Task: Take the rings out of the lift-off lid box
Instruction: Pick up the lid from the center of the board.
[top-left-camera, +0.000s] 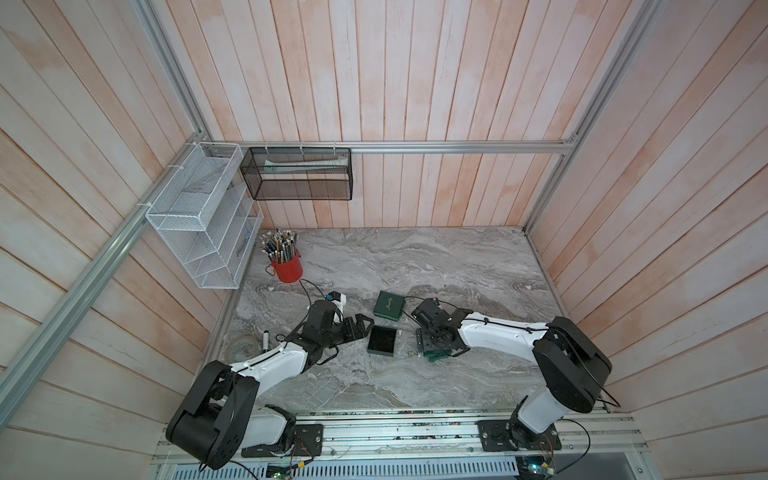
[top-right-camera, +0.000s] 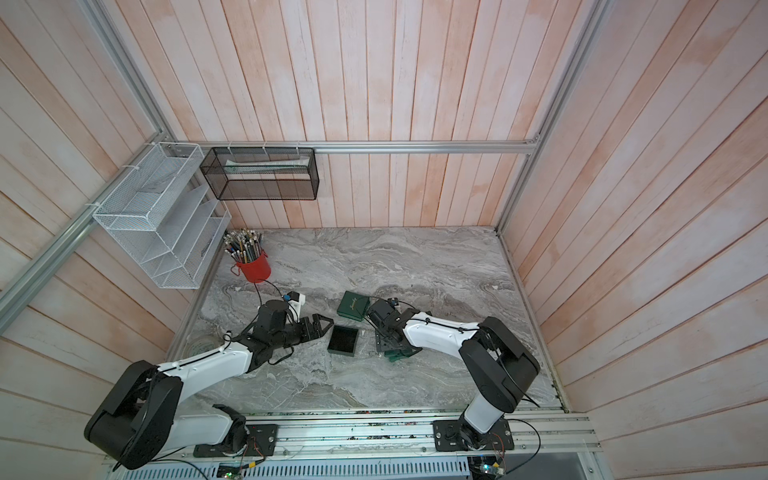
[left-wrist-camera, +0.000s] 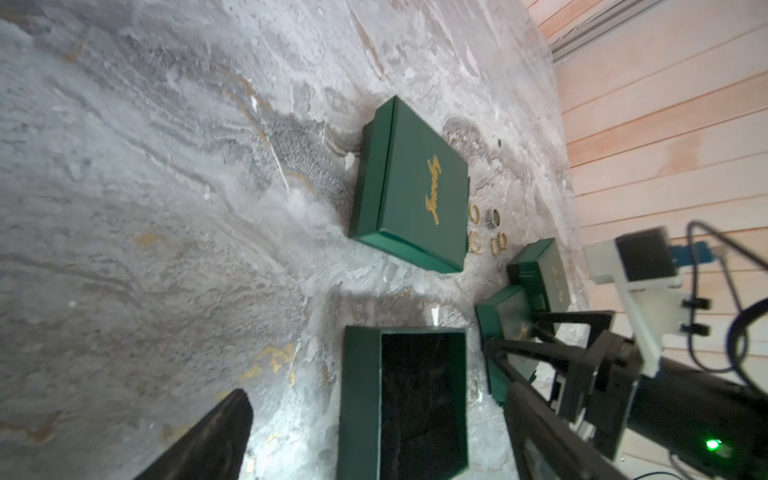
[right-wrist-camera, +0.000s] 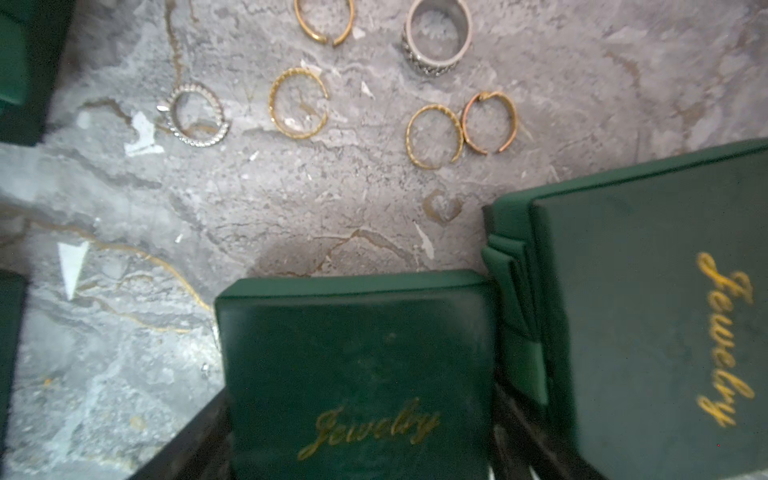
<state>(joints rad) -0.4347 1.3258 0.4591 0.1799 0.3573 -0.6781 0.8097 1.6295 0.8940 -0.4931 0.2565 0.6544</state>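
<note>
The lift-off lid box's base (top-left-camera: 382, 338) (left-wrist-camera: 357, 399) lies open on the marble, and its black inside shows no rings. Its green lid (top-left-camera: 389, 305) (left-wrist-camera: 411, 187) with gold lettering rests just behind it. Several rings (right-wrist-camera: 299, 103) (left-wrist-camera: 486, 232), gold, silvery and copper, lie loose on the marble beyond the lid. My left gripper (top-left-camera: 361, 324) (left-wrist-camera: 374, 449) is open, its fingers above the marble just left of the base. My right gripper (top-left-camera: 436, 351) (right-wrist-camera: 361, 436) is open and straddles a small closed green box (right-wrist-camera: 357, 374); whether it touches the box I cannot tell.
A second small green box (right-wrist-camera: 652, 311) lies against the first. A red cup of pencils (top-left-camera: 286, 266) stands at the back left below a white wire rack (top-left-camera: 199, 232) and a black mesh basket (top-left-camera: 299, 174). A marker (top-left-camera: 266, 338) and a clear roll (top-left-camera: 241, 347) lie by the left edge.
</note>
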